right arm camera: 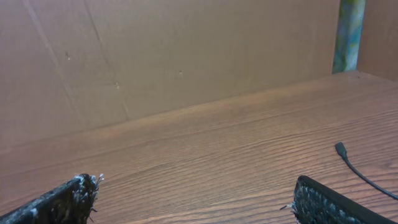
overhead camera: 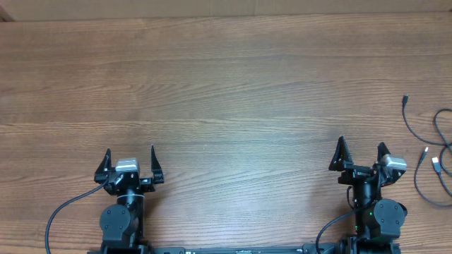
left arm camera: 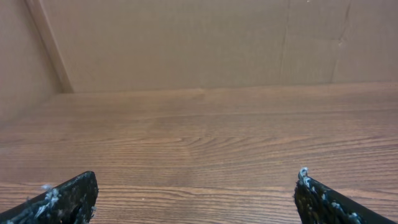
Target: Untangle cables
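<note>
Nearest to us, at the near edge of the table, sit the two arms, their grippers pointing toward the far side. We see the left gripper with its jaws spread as wide as they go and nothing between them. From its wrist camera the black fingers stand in the near left and near right corners, tips flecked with pale fluff, with only bare wood in the gap. The right gripper is likewise wide open and holds nothing, and it is angled slightly to the right.

The cables lie at the right edge of the table, to the right of the right gripper and apart from it. They are thin black cords looping over one another with small plug ends, one pale-tipped, and they run off the right side of the overhead view. From the right wrist we see one of the cables lying on the wood at the right, its small dark plug end toward the far side.

The surface is matte brown wood-grain board, with the grain running left to right. Along the far side rises a plain brown cardboard wall with creases and a seam. At the far right, in the right wrist view, stands a greenish-blue post
</note>
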